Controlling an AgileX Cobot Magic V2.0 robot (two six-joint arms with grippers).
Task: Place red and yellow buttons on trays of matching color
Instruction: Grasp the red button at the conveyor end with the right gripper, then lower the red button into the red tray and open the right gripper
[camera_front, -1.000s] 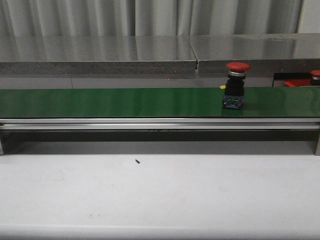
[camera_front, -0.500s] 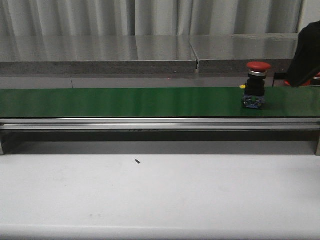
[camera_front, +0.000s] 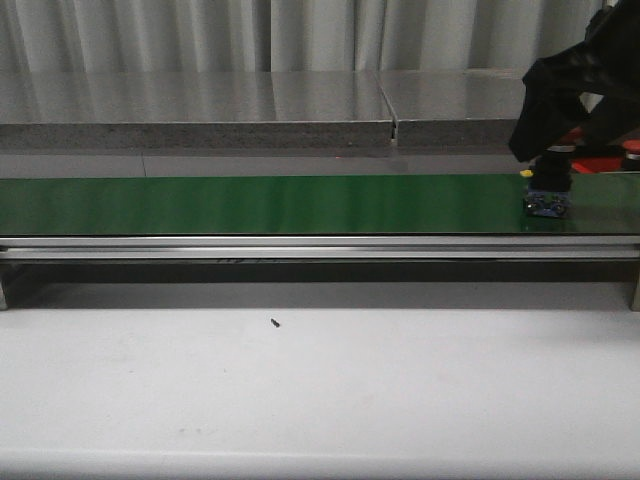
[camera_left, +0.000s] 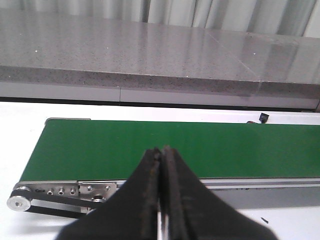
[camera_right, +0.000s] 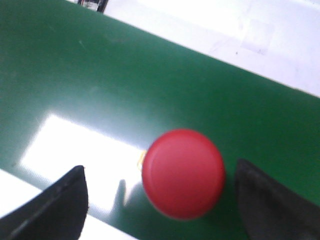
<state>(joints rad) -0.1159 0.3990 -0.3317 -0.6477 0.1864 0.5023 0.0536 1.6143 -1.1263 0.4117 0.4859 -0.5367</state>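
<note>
A red button (camera_right: 183, 173) stands on the green belt (camera_right: 75, 70), its domed cap seen from above between the two fingers of my open right gripper (camera_right: 160, 200), which do not touch it. In the front view my right arm (camera_front: 575, 85) hides the cap. Only the button's dark base (camera_front: 547, 198) shows, at the belt's right end. Behind it lies the red tray (camera_front: 600, 164), mostly hidden, with another red button (camera_front: 632, 150) on it. My left gripper (camera_left: 161, 152) is shut and empty, held back from the belt and pointing nearly level toward it.
The long green belt (camera_front: 250, 205) runs across on an aluminium frame (camera_front: 300, 247). A grey stone ledge (camera_front: 200, 110) stands behind it. A small dark speck (camera_front: 274, 323) lies on the white table (camera_front: 320, 390) in front.
The button has ridden right along the belt. My right arm has come in from the right and dropped over it, covering its cap in the front view.
</note>
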